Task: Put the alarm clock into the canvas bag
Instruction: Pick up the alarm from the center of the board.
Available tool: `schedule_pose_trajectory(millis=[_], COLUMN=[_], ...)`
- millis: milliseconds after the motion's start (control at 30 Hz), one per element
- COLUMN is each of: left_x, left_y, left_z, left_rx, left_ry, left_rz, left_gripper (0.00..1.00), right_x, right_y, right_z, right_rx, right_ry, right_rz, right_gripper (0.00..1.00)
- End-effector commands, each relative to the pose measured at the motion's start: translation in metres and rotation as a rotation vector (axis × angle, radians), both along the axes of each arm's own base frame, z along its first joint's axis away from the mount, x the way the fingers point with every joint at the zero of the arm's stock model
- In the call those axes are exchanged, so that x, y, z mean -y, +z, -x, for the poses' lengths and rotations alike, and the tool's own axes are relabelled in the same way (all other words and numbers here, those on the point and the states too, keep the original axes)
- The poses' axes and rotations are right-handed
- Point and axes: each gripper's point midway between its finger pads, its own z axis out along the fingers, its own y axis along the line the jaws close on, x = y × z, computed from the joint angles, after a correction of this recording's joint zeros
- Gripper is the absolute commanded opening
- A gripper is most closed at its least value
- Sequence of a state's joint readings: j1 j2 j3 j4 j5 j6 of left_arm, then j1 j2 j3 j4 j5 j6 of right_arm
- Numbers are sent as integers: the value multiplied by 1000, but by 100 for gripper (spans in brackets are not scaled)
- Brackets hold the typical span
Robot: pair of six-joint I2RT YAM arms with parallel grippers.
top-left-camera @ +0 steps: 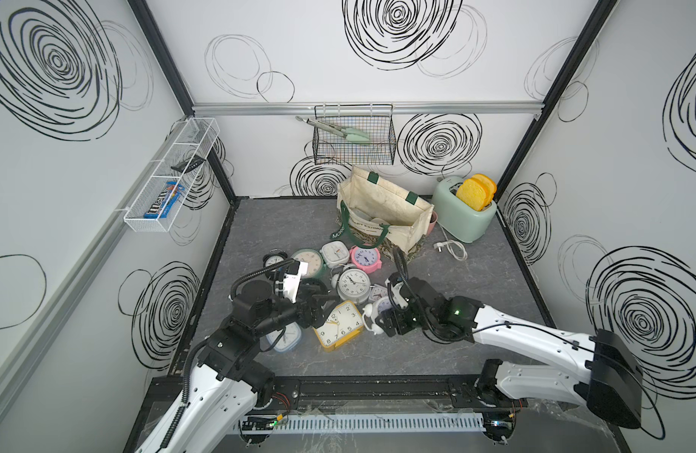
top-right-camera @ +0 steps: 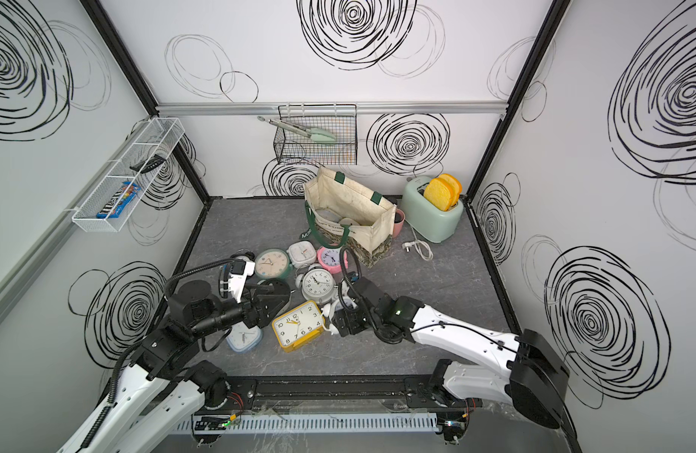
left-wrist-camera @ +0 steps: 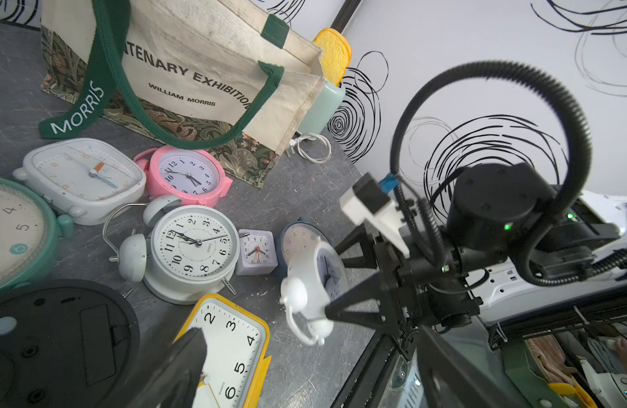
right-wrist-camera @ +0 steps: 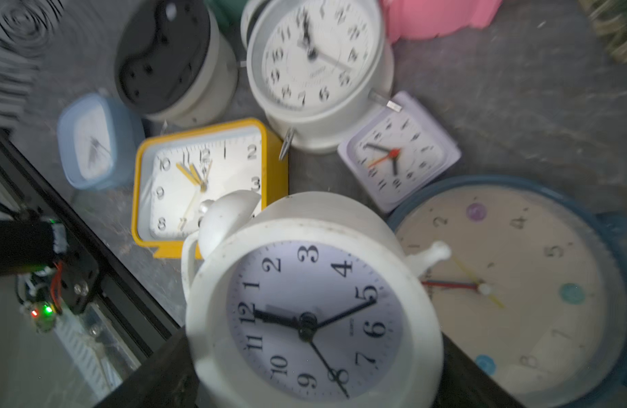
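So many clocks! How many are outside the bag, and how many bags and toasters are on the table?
alarm clocks outside the bag: 11
canvas bag: 1
toaster: 1
Total: 13

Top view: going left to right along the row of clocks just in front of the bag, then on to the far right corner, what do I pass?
Small black twin-bell clock → mint-green round clock → white square clock → pink clock → mint toaster.

evenly lit; right wrist view blurred
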State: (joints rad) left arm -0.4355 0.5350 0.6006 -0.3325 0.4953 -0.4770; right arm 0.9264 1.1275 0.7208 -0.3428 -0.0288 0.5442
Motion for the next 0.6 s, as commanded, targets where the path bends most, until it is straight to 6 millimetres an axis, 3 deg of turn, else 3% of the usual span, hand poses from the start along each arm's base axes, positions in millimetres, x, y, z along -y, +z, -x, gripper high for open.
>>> schedule_pose_trajectory(millis=[0,100,233,333,567], left_x=[9,24,51,75,114], left_y=[26,25,24,23,23], left_z=[-7,-11,-15,-20,-40], left_rx=[40,25,19,3,-43], left_ry=[-5,-21,-38,-53,-43], left_rz=[73,74,25,1,-23], left_gripper=[96,98,97,92,66], right_x=[-4,11,24,27,36], right_y=[54,84,106,110,115], right_z=[-23,-40,-50,-49,-39], right_rx=[120,157,179,166,159], right_ry=[-24,-86,-118,-116,-123], right_rz=[-199,-292,-353,-376,-426], right_gripper=[65,64,62,62,62])
